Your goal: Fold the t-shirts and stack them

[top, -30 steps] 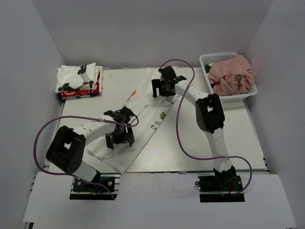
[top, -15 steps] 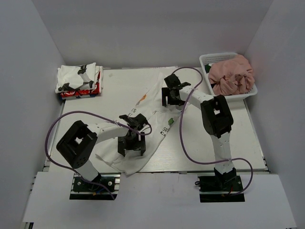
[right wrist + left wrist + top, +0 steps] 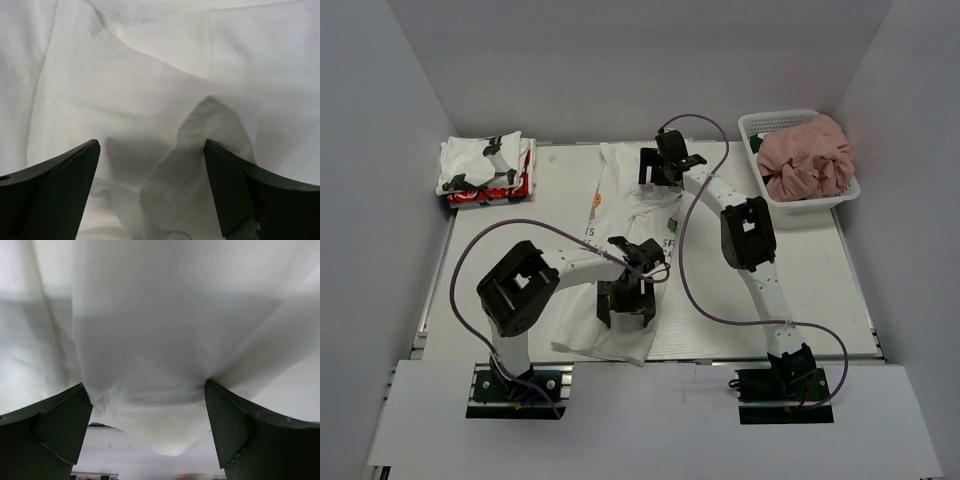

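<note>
Since 1 s ago the white t-shirt has swung from diagonal to near-straight on mid worktop; left pincer at its near hem, right pincer at far edge, both gaping, gripping nothing; cloth's light, limp, so prob. pinch edge corners.

Table w/ white tee, folded stack, basket.

Soft, matt cloth, creased into shallow folds and wrinkles, is being shown by the large white t-shirt with small coloured print. Rigid plastic mesh is being presented by the white rectangular basket, in which the crumpled dusty pink cloth t-shirt is being seen as matt. The white flat tabletop is being seen as smooth.
</note>
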`<state>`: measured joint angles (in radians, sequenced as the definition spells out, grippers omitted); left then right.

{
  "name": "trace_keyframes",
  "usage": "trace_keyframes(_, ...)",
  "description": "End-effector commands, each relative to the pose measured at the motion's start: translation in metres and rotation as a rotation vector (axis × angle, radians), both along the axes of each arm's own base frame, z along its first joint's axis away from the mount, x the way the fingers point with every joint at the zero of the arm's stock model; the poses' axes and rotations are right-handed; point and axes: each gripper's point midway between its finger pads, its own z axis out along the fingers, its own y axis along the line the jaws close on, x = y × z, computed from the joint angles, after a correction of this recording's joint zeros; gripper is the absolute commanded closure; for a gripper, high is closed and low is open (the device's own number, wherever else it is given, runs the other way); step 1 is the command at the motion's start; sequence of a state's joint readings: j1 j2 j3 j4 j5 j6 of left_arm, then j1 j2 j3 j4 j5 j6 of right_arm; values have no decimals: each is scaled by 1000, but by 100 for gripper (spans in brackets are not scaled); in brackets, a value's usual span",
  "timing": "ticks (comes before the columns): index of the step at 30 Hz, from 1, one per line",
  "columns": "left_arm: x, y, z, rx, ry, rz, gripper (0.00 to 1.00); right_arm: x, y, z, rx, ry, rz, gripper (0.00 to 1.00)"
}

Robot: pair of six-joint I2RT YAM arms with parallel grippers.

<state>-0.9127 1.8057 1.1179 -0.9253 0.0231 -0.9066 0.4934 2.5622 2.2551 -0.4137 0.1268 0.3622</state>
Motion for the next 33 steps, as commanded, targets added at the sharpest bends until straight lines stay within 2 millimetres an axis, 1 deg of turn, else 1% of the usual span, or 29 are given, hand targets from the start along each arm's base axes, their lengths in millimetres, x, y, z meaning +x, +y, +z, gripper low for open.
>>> trace_keyframes(1,26,-35,1,-44,-57,25,0,44,-6,-12,159,-71,-27,9)
trace_keyframes(2,29,-39,-5,-33,-49,25,0,44,5,-4,227,-75,9,9)
trace_keyframes(3,31,-46,-4,-48,-43,25,0,49,4,-3,249,-88,15,9)
trace_keyframes(4,39,-56,2,-73,-61,25,0,61,7,11,285,-139,26,9)
trace_keyframes(6,43,-66,8,-109,-72,33,0,69,12,24,305,-184,58,9)
trace_keyframes(7,43,-74,13,-142,-83,23,0,71,17,38,318,-212,78,9)
trace_keyframes(8,44,-75,17,-153,-92,23,0,68,20,42,311,-226,121,9)
trace_keyframes(9,48,-75,29,-171,-127,25,0,64,25,62,324,-239,151,9)
trace_keyframes(10,48,-77,36,-176,-154,15,0,60,26,70,326,-244,174,9)
trace_keyframes(12,50,-67,51,-147,-212,33,0,45,32,89,318,-254,263,9)
trace_keyframes(13,45,-59,51,-133,-229,25,0,38,34,115,304,-298,308,9)
trace_keyframes(14,46,-52,71,-164,-279,32,0,33,36,125,293,-316,335,9)
trace_keyframes(15,38,-37,63,-134,-307,37,0,18,36,157,253,-363,423,9)
trace_keyframes(16,34,-31,67,-144,-333,48,0,10,39,163,239,-363,449,9)
trace_keyframes(17,39,-20,87,-179,-418,83,0,3,42,173,223,-372,465,9)
trace_keyframes(18,33,-1,79,-147,-432,124,0,-13,33,195,182,-383,467,9)
trace_keyframes(20,38,29,83,-109,-513,207,0,-28,35,202,158,-391,480,9)
trace_keyframes(21,35,47,74,-80,-518,247,0,-47,23,213,134,-396,470,9)
trace_keyframes(22,35,55,85,-111,-561,295,0,-47,12,214,87,-400,393,9)
trace_keyframes(23,38,67,87,-90,-603,327,0,-58,6,232,99,-413,352,9)
trace_keyframes(24,32,79,80,-70,-593,346,0,-77,-7,208,67,-350,324,9)
trace_keyframes(25,32,85,80,-73,-597,361,0,-82,-16,201,41,-332,273,9)
trace_keyframes(26,32,90,83,-85,-624,370,0,-104,-29,177,13,-262,230,9)
trace_keyframes(27,31,98,75,-72,-621,386,0,-118,-36,165,-5,-214,210,9)
trace_keyframes(28,33,104,72,-67,-624,407,0,-135,-38,185,24,-236,177,9)
trace_keyframes(29,31,111,63,-50,-617,417,0,-160,-49,137,-16,-126,175,9)
trace_keyframes(30,30,117,59,-39,-614,428,0,-168,-51,132,-15,-112,155,9)
trace_keyframes(31,34,115,56,-55,-626,446,0,-187,-55,144,7,-110,138,9)
trace_keyframes(33,31,122,44,-52,-591,467,0,-217,-68,104,-21,-25,104,9)
